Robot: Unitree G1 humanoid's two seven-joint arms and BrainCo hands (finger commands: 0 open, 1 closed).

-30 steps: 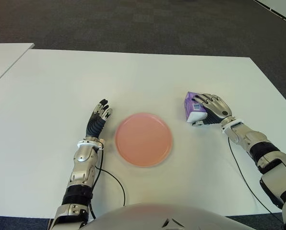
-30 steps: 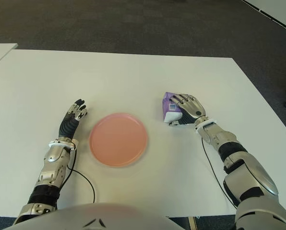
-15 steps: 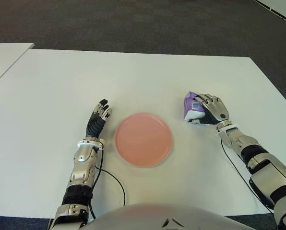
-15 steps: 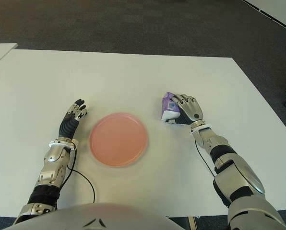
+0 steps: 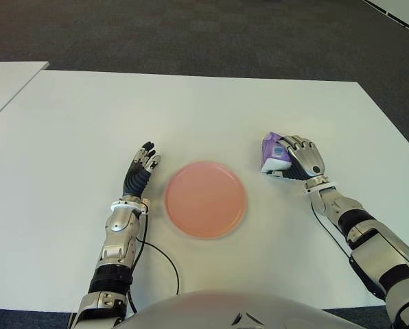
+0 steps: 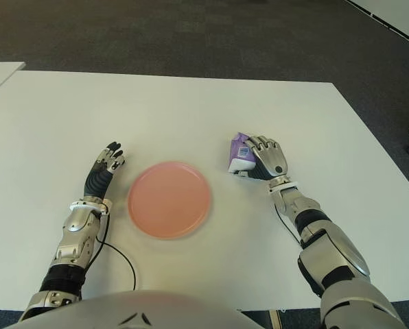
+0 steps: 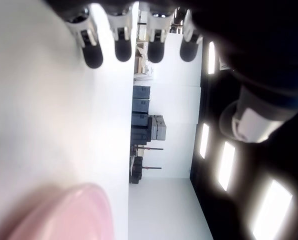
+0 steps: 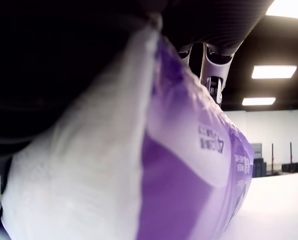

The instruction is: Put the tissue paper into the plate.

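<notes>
A: Under the right hand (image 5: 302, 159), fingers curled over a purple-and-white tissue pack (image 5: 274, 153). Closing on it, palm against its right side, fingers curled over its top.

B: Lifted or on the table?

A: Can't tell for sure. From the eye views the pack shows low against the white table (image 5: 211, 110); contact isn't clear. Right wrist view is filled by the pack, pressed right against the palm, two fingers (image 8: 213, 70) wrapped over its top. So it's a touch, not yet a firm grasp.

B: Why hold it from the side?

A: My guess: it's a soft, squashy pack, so a side wrap gives a grip that can be carried and let go by simply opening the fingers over the target.

B: Where's the target from that hand?

A: Pink plate (image 5: 205, 199) sits toward the robot's left of the hand and a bit nearer the body, apart from the pack, nothing between them. Plate holds nothing.

B: Other hand?

A: Left hand (image 5: 141, 171) shows just beside the plate on its left side, fingers stretched out straight, holding nothing. Left wrist view shows its fingertips (image 7: 123, 50) extended, with the plate rim in the corner. Idle, looks like it's kept out of the way.

B: Task stage?

A: Grasp still under way, transfer not yet done. Pack needs to travel left over the rim.
</notes>
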